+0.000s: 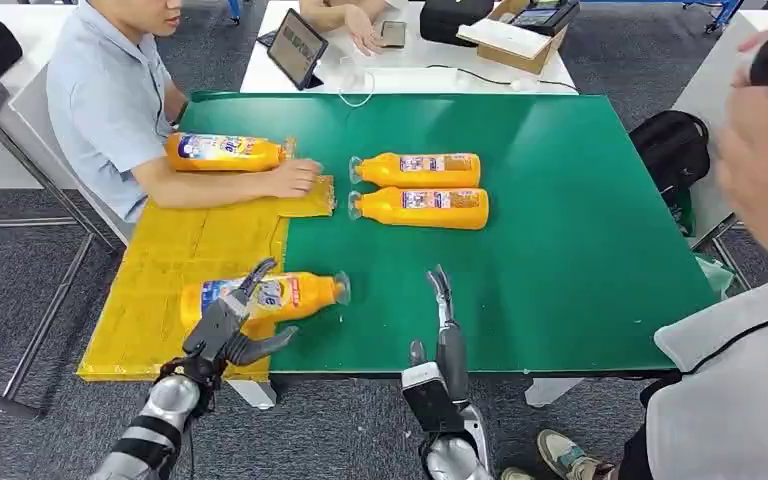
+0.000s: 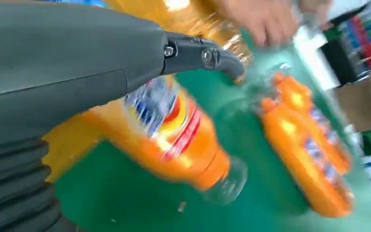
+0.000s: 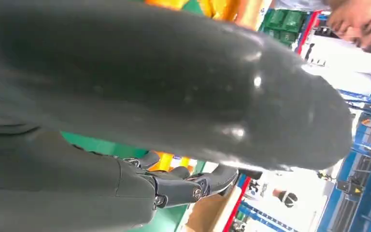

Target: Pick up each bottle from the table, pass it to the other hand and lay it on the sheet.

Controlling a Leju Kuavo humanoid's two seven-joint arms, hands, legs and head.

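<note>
I see the left robot hand (image 1: pixel 235 325) at the table's (image 1: pixel 580 260) near-left corner, fingers spread, over the rear end of an orange bottle (image 1: pixel 270 297). That bottle lies on its side across the boundary of the yellow sheet (image 1: pixel 170 270) and the green table surface, label end on the sheet, clear cap pointing toward the table's middle. One dark finger crosses the label; in the left wrist view the bottle (image 2: pixel 174 140) sits just below the hand's finger (image 2: pixel 207 58), but the picture is motion-blurred and I cannot tell whether the fingers actually touch or hold it.

The right robot hand (image 1: pixel 443 325) hovers at the near edge of the table, near its middle, fingers extended and close together, pointing toward the far edge; it holds nothing.

Two more orange bottles lie side by side near the table's centre, touching or nearly so: the farther one (image 1: pixel 418 169) and the nearer one (image 1: pixel 422 207), both with caps toward the sheet. A fourth orange bottle (image 1: pixel 225 152) lies on the sheet's far end.

A person in a light blue shirt (image 1: pixel 105 100) sits at the table's left edge, hand (image 1: pixel 295 178) resting on the sheet just beside the fourth bottle. Another person's blurred hand (image 1: pixel 765 150) shows at the right.
</note>
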